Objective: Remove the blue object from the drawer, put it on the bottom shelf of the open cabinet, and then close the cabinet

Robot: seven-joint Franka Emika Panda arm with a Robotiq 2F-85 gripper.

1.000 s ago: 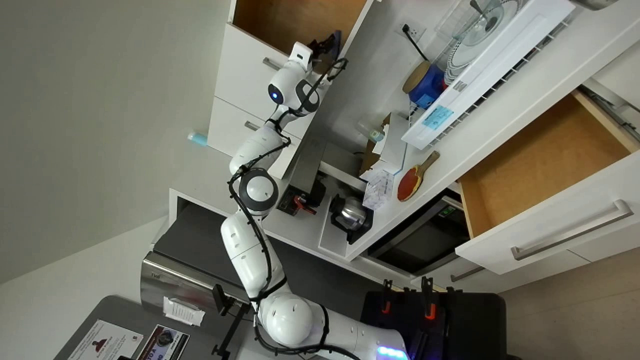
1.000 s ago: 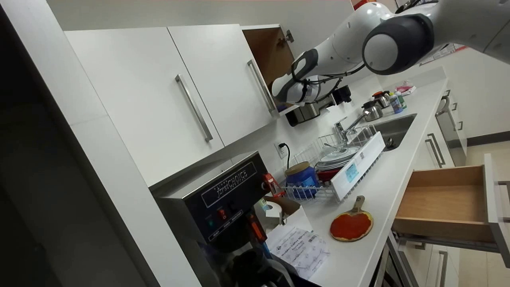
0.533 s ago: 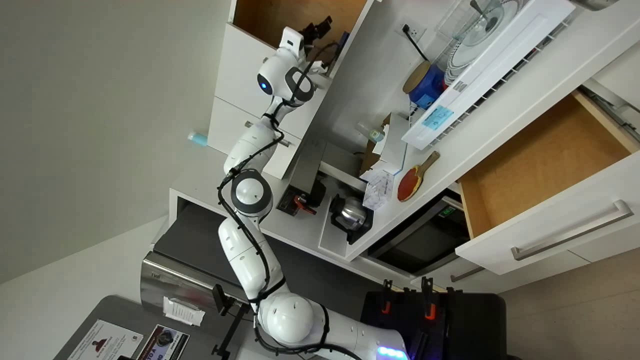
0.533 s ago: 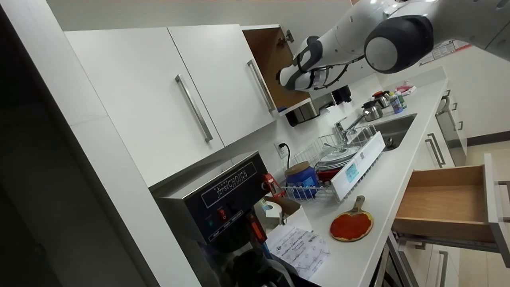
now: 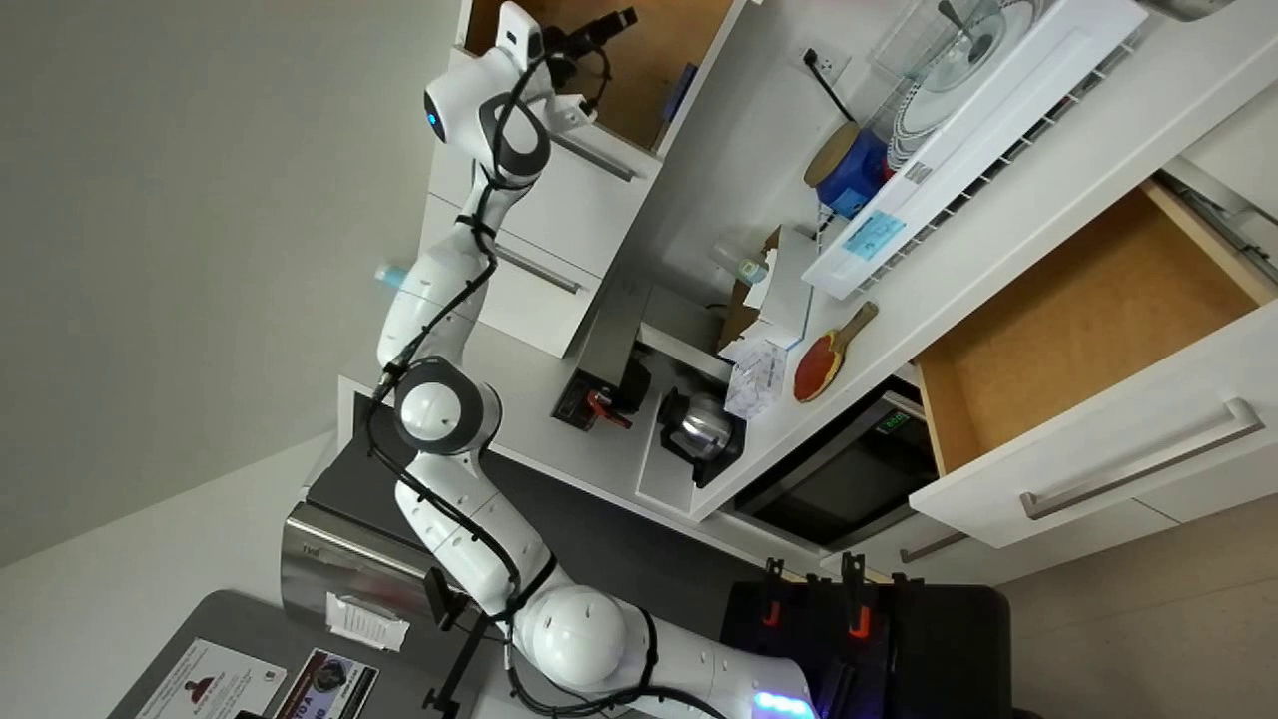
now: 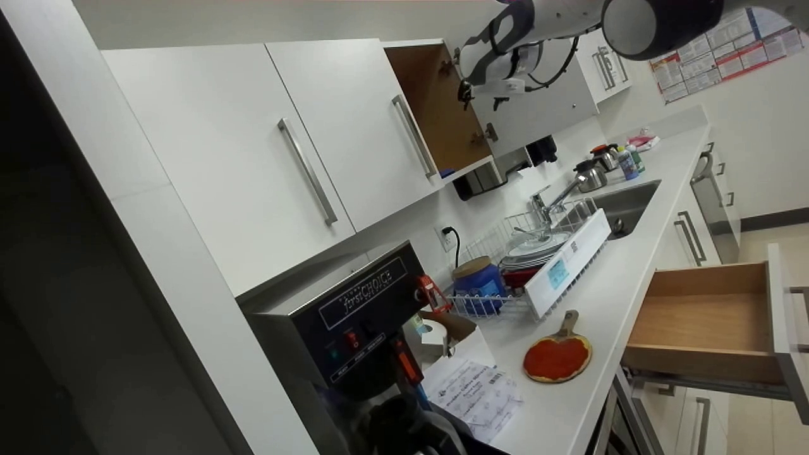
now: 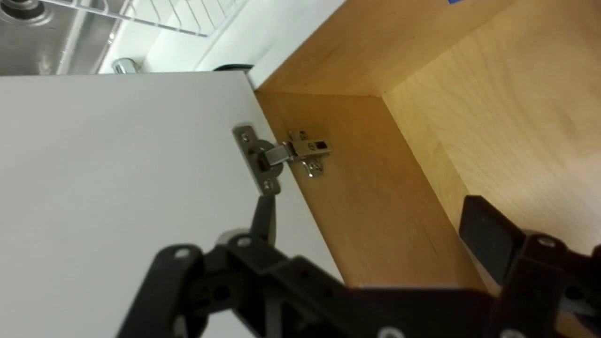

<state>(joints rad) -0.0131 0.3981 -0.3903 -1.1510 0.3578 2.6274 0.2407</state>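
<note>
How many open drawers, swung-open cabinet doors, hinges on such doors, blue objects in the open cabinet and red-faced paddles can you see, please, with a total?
Open drawers: 1
Swung-open cabinet doors: 1
Door hinges: 2
Blue objects in the open cabinet: 1
Red-faced paddles: 1
Total: 6

Looks into the open cabinet (image 7: 389, 206), all brown wood inside. Has a white door (image 7: 141, 173) on the left, joined to the cabinet by a shiny metal hinge (image 7: 281, 152). Shows the black jaws at the bottom, spread far apart, with one jaw in front of the door, just under the hinge, and the other in front of the brown inside. Peeks at a tiny corner of the blue object (image 7: 454, 1) at the very top, by brown wood. Top left, shows a gray metal sink (image 7: 84, 40) and a white wire rack (image 7: 141, 21).
</note>
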